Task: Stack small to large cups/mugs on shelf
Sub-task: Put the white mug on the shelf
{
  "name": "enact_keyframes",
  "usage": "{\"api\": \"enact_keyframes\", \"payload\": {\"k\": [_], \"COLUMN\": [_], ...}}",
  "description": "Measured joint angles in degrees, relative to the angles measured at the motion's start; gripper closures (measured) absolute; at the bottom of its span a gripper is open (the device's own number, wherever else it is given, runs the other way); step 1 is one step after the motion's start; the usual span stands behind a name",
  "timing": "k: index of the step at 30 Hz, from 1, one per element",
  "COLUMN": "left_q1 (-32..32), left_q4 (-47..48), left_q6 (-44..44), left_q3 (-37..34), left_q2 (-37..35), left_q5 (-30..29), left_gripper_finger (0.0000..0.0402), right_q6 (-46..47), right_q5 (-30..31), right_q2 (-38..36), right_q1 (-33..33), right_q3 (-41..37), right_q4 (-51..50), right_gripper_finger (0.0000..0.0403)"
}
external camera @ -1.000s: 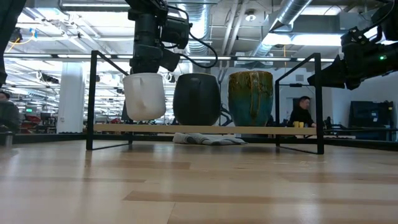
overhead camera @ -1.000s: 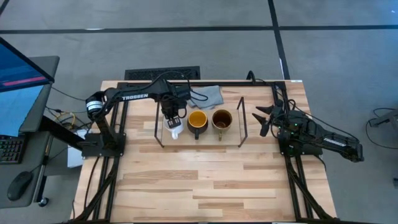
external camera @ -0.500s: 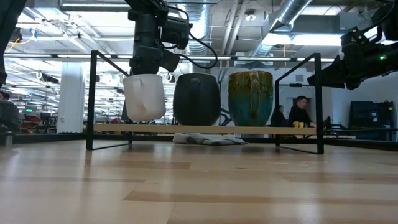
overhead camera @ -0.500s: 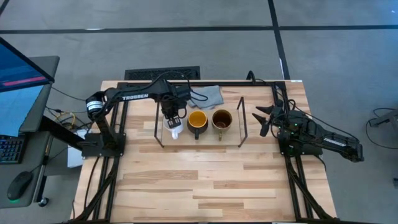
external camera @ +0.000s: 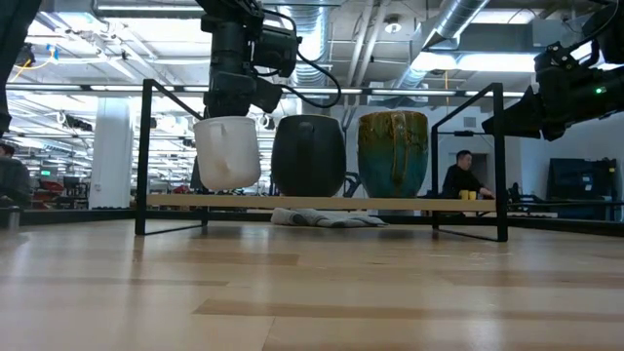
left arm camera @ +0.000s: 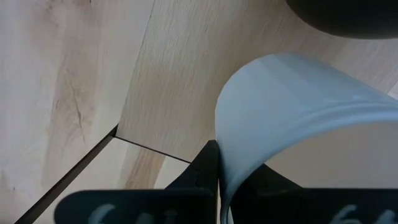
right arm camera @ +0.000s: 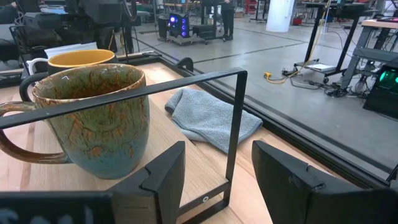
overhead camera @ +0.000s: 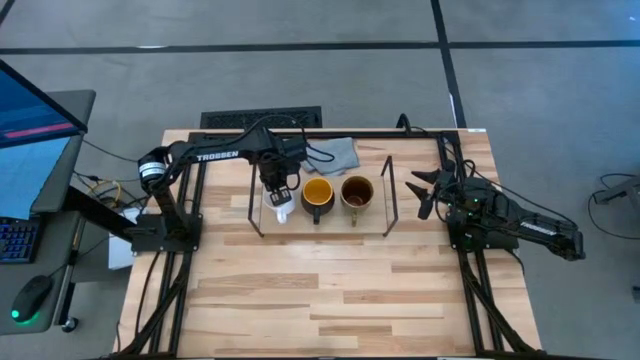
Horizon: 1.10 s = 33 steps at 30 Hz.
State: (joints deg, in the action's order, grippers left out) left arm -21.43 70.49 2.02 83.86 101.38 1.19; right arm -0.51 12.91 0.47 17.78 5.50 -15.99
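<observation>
The shelf, a wooden base between black wire end frames, stands at the table's far middle. On it stand the dark mug with yellow-orange inside and, to its right, the brown-green mug. My left gripper is shut on the small white mug at the shelf's left end. My right gripper is open and empty, to the right of the shelf's right end frame. My left gripper holds the white mug by its rim wall, one finger outside it and the other inside the mug. The fingers come from above, pointing down. The mug hangs slightly tilted, its bottom just above the wooden base, beside the dark mug.
A grey cloth lies behind the shelf near the table's far edge. A black metal frame edges the table. The near half of the table is bare wood. A person sits in the room beyond.
</observation>
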Motion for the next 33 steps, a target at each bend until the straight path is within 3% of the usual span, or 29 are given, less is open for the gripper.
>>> {"api": "enact_keyframes", "payload": {"k": [33], "left_q1": [0.22], "left_q4": [-2.61], "left_q6": [0.01], "left_q3": [-1.04], "left_q2": [-0.11], "left_q5": [-0.97], "left_gripper_finger": [0.0401], "right_q6": [0.0], "right_q5": [-0.02], "right_q2": [0.0], "right_q1": [-0.02], "right_q3": [0.0], "right_q4": [0.0], "right_gripper_finger": [0.0193]}}
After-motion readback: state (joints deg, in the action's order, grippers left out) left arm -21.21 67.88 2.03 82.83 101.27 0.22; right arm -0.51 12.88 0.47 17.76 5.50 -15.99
